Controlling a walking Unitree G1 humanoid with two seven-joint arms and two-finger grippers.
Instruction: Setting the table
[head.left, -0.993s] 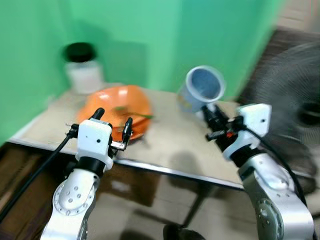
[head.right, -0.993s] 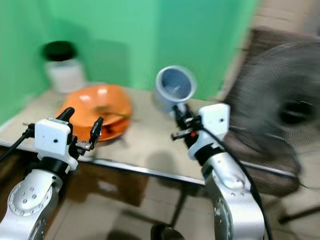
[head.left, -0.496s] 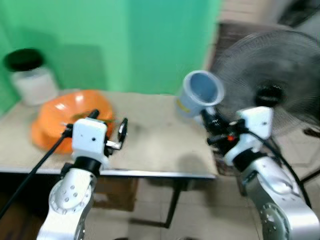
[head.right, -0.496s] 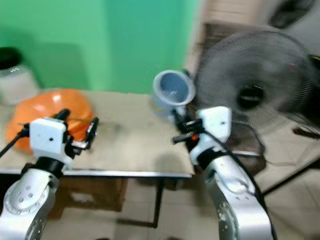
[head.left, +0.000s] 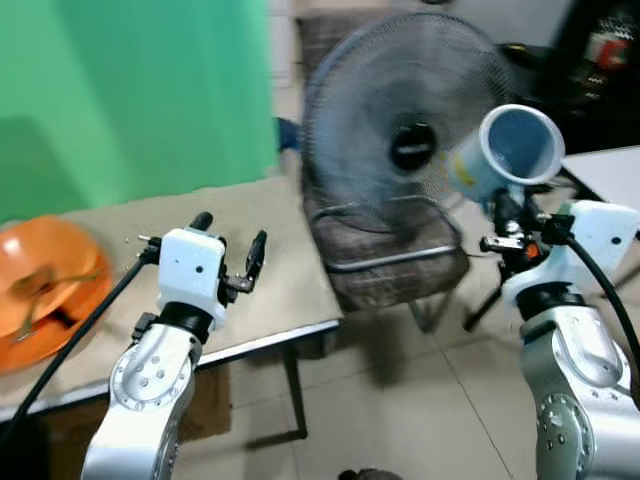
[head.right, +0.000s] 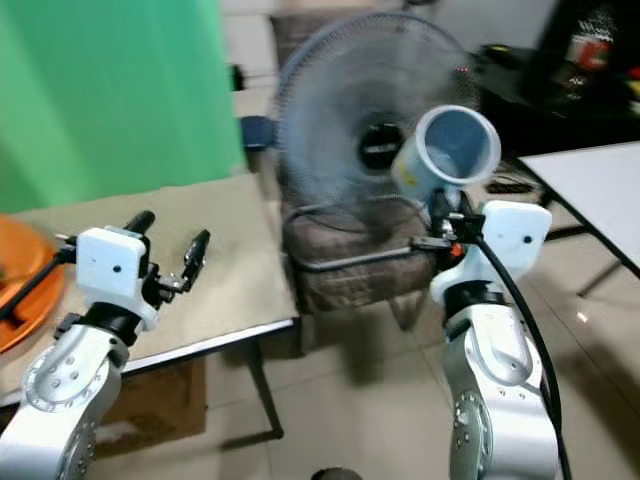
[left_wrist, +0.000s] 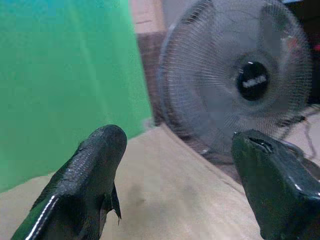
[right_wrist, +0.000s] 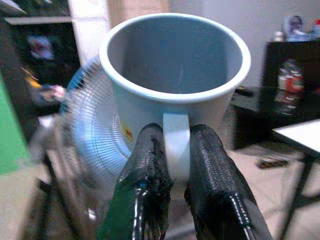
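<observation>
Left eye view, items by size. Green wall (head.left: 120, 90), behind the beige worktop (head.left: 270, 250) at the robot's left. Standing fan (head.left: 405, 130) with a dark hub, in front of a brown chair (head.left: 390, 255) just beyond the worktop's end. White table (head.right: 590, 170), corner only, at the robot's right. Orange bowl (head.left: 40, 290) on the worktop's left part, something thin lying in it; what it is cannot be told.

Pale blue mug (right_wrist: 175, 95): held up in the air at the robot's right, mouth tilted toward the camera, well apart from either surface. Right gripper (right_wrist: 177, 150): fingers pinching the mug's handle from both sides. Judged stiff, light while empty, probably plastic or glazed ware, smooth and apt to swivel on so narrow a hold. The handle is the sound place to grasp. A yellow mark on its side; no writing legible.

Left gripper (left_wrist: 175, 165): fingers spread, empty, above the worktop.
</observation>
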